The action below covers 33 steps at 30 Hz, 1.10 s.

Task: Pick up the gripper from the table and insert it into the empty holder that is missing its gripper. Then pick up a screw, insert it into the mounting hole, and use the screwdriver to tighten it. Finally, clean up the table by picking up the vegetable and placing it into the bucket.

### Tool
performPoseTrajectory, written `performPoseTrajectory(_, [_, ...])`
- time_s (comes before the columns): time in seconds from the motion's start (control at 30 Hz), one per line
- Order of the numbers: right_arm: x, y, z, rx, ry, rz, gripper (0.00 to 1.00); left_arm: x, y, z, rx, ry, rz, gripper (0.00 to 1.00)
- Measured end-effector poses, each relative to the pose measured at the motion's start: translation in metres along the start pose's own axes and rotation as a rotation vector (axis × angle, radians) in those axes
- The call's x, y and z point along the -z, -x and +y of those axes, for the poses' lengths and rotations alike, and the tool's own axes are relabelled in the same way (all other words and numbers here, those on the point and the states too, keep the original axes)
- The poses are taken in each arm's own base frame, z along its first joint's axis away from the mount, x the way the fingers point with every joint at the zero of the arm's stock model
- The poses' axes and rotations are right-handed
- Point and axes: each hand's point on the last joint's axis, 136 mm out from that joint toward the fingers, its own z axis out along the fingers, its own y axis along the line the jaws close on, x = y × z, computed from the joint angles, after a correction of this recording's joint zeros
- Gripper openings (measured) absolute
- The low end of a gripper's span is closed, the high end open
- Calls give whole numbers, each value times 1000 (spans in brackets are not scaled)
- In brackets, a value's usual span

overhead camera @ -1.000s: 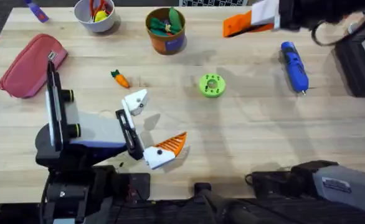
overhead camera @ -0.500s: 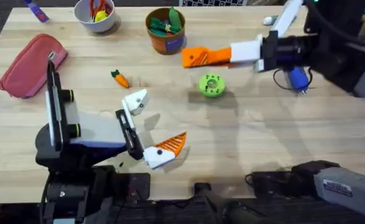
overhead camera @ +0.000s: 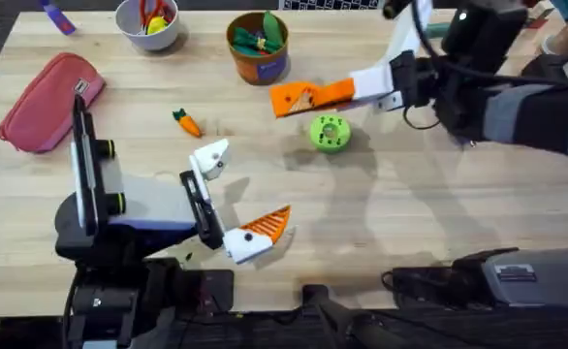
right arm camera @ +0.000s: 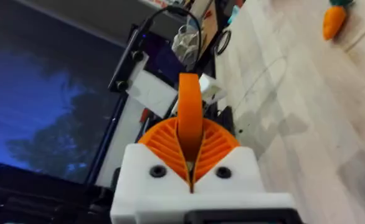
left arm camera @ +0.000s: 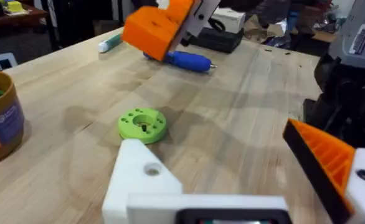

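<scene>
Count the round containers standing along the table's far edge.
2: a white bowl at far left holding small items, and the orange-brown bucket right of it, with green things inside. Others may sit out of frame.

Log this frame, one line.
right hand: shut on orange wedge, raised off table | left hand: open, holder empty | carrot: on table

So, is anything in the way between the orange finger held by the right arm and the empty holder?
Nothing visible. The right gripper holds the gripper above the table, with bare wood between it and the holder. The green disc and the carrot lie off to either side of that line.
</scene>
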Motion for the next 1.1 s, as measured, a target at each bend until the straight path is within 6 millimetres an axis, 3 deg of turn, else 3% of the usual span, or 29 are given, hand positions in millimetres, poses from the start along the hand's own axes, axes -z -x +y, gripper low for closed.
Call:
performPoseTrajectory(0.23, [-12, -28, -14, -182, 31, 60, 9, 0, 0, 0, 0, 0, 0, 985])
performPoseTrajectory(0.63, [-29, -40, -10, -210, 55, 117, 9, 0, 0, 0, 0, 0, 0, 985])
performPoseTrajectory(0.9, [-34, -51, -38, -308, 53, 134, 9, 0, 0, 0, 0, 0, 0, 985])
performPoseTrajectory(1.1, [-47, -60, -35, -286, 71, 178, 9, 0, 0, 0, 0, 0, 0, 985])
